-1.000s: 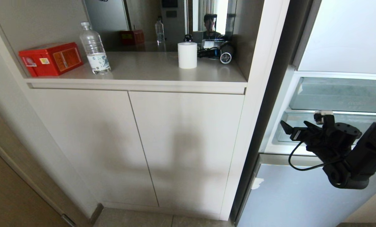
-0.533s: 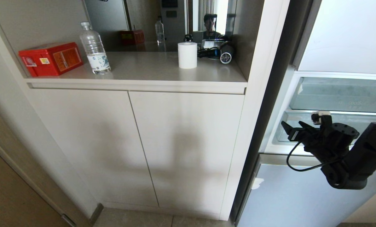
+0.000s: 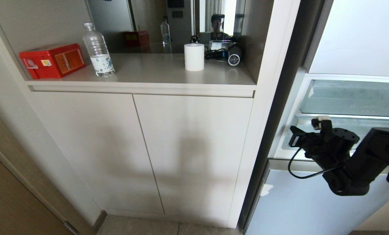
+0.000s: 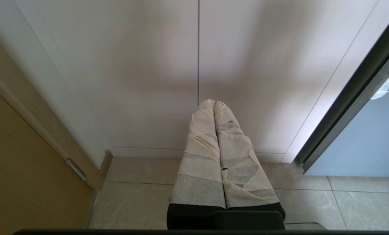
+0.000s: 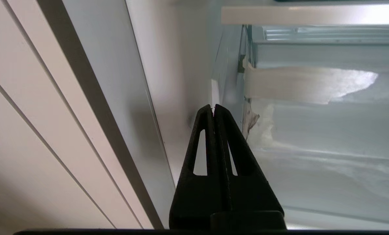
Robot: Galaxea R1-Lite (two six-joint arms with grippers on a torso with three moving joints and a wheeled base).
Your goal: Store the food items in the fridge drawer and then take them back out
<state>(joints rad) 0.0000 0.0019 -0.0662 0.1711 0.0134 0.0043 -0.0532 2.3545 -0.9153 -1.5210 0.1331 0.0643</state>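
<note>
Head view: you see the right arm reaching from the right edge toward the open fridge; the right gripper sits at the fridge's left edge, its fingers too small here to read.
Right wrist view: only here do you see the black fingers pressed together with nothing between them, tips close to the fridge's inner side wall.
Left wrist view: only here do you see the left gripper, tape-wrapped fingers shut and empty, pointing at the cabinet doors low over the tiled floor.
Drawer: the clear drawer lies just beyond the right gripper in the head view; in the right wrist view its frosted front fills the space beside and past the fingertips. You cannot tell whether they touch.
Food: no fruit shows in any view.
Surroundings: on the shelf to the left of the fridge stand a red box, a water bottle, a white roll and a hair dryer; a person shows in the mirror behind them.
In the way: the upright cabinet panel stands between shelf and fridge, just left of the right gripper.
</note>
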